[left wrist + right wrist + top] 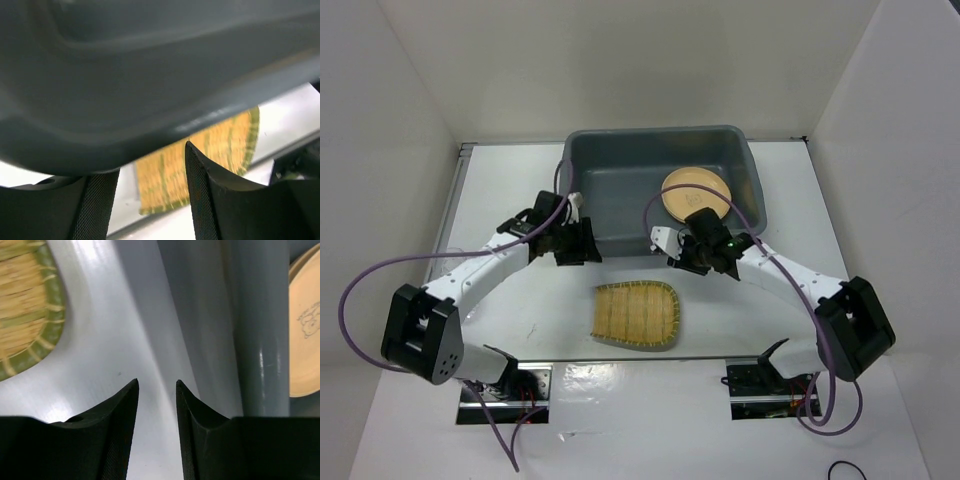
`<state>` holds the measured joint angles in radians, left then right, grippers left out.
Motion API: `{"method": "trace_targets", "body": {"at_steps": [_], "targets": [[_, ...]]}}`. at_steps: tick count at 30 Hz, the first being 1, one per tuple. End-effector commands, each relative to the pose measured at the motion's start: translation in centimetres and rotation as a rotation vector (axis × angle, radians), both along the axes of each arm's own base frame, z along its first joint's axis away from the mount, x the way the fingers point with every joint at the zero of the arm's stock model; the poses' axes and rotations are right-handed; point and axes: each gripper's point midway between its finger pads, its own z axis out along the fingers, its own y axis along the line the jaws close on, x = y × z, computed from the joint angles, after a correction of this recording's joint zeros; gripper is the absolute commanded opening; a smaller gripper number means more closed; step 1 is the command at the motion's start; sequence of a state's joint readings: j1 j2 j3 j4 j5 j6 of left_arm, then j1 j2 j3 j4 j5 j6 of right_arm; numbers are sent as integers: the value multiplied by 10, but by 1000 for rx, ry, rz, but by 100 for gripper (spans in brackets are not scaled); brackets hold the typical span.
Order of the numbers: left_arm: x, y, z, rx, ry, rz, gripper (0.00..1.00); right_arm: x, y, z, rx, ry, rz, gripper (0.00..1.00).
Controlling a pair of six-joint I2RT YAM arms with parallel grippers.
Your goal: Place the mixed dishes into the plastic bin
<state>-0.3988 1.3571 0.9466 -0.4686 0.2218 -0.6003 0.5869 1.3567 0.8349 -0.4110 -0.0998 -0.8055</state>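
The slate-grey plastic bin (620, 175) stands at the back middle. One tan-orange plate (695, 192) lies inside it at the right and also shows in the right wrist view (306, 330). The woven bamboo tray (635, 315) lies on the table in front of the bin. My left gripper (578, 245) is open and empty by the bin's front left corner, and in its wrist view (147, 160) the bin wall (150, 75) fills the top and the tray (200, 155) shows between the fingers. My right gripper (678, 258) is open and empty above the table by the bin's front wall (240, 340). A second plate is not visible; the glass cup is partly visible at the left of the table, behind my left arm.
White walls close the table in on the left, back and right. The arm bases and their black mounts (505, 385) sit at the near edge. Purple cables (380, 270) loop beside both arms. The tray shows at the upper left of the right wrist view (25, 305).
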Motion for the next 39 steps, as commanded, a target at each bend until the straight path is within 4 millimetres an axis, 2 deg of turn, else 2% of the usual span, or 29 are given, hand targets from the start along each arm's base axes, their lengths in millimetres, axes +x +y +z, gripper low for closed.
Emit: {"method": "trace_targets", "body": {"at_steps": [1, 2, 6, 8, 9, 10, 11, 13, 14, 15, 20, 22, 23, 25, 27, 28, 30, 31, 33, 34, 36, 37, 39], "targets": [[41, 12, 16, 27, -105, 23, 61, 40, 11, 28, 39, -140, -42, 41], [43, 16, 13, 31, -96, 36, 61, 47, 4, 27, 39, -145, -68, 41], [67, 35, 27, 19, -149, 90, 61, 61, 0, 32, 46, -148, -104, 41], [72, 36, 32, 9, -159, 81, 61, 58, 6, 35, 79, -120, -99, 49], [74, 35, 32, 9, -159, 81, 61, 54, 9, 35, 95, -93, -100, 56], [74, 34, 36, 1, -160, 76, 61, 52, 15, 42, 123, -70, -95, 74], [74, 34, 36, 6, -164, 69, 62, 32, 21, 36, 151, 32, -63, 82], [72, 35, 35, 6, -164, 69, 62, 12, 30, 35, 210, 153, -72, 97], [68, 33, 37, -8, -161, 69, 62, -5, 36, 38, 249, 229, -51, 97], [66, 37, 45, -14, -184, 78, 62, -12, 39, 41, 282, 270, -79, 97], [39, 42, 65, -90, -218, 125, 63, -39, 46, 40, 370, 418, -153, 97], [32, 39, 69, -124, -225, 124, 63, -48, 53, 47, 429, 489, -199, 97], [30, 32, 79, -184, -243, 113, 63, -55, 56, 48, 447, 528, -197, 97], [24, 23, 71, -239, -215, 98, 62, -67, 66, 56, 507, 625, -216, 97], [27, 13, 65, -272, -190, 78, 61, -75, 70, 53, 545, 677, -230, 93], [28, 9, 49, -259, -142, 74, 61, -74, 69, 52, 547, 692, -281, 89], [29, 0, 37, -255, -108, 28, 59, -72, 71, 41, 548, 723, -334, 85], [31, -2, 22, -245, -61, 17, 59, -73, 71, 39, 548, 747, -362, 85], [41, -5, 17, -231, -57, -9, 59, -69, 71, 31, 535, 763, -418, 85], [45, -6, 4, -218, -25, -12, 59, -66, 72, 28, 543, 776, -475, 85], [56, -12, 5, -212, -32, -31, 59, -61, 70, 19, 543, 779, -557, 85], [62, -11, -5, -191, -18, -28, 59, -62, 64, 10, 528, 793, -646, 85], [68, -11, -13, -173, 3, -17, 59, -63, 62, 4, 529, 804, -700, 85]]}}
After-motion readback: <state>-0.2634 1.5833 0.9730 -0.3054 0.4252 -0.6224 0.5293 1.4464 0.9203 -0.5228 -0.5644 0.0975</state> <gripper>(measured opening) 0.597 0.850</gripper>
